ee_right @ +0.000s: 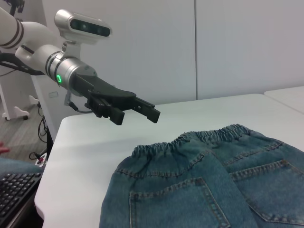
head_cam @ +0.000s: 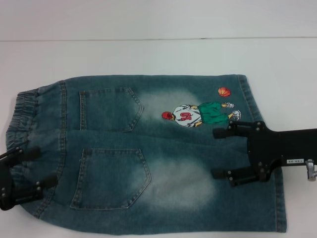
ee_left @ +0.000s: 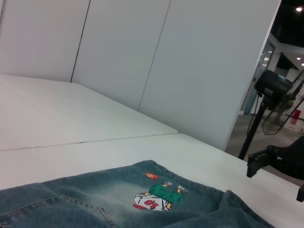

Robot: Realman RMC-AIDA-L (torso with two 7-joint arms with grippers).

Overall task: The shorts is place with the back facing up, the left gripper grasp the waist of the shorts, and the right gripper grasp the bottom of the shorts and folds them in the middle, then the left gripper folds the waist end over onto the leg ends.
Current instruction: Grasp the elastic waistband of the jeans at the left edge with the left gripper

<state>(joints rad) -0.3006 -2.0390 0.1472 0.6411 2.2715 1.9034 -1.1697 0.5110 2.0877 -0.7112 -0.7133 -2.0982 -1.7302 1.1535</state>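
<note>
Blue denim shorts [head_cam: 148, 158] lie flat on the white table [head_cam: 148, 54], back up, with two pockets showing. The elastic waist [head_cam: 25, 116] points left and the leg ends [head_cam: 265, 99] point right. A cartoon basketball print [head_cam: 198, 114] marks the far leg. My left gripper [head_cam: 37, 167] hangs open over the near corner of the waist. In the right wrist view the left gripper [ee_right: 137, 114] is raised off the cloth. My right gripper [head_cam: 216, 152] stands open over the near leg's end, holding nothing. The left wrist view shows the print [ee_left: 159, 197].
A seam [head_cam: 158, 38] runs across the table behind the shorts. Off the table, a keyboard [ee_right: 14, 190] sits low beyond the waist side, and a black stand [ee_left: 268, 95] rises past the leg side.
</note>
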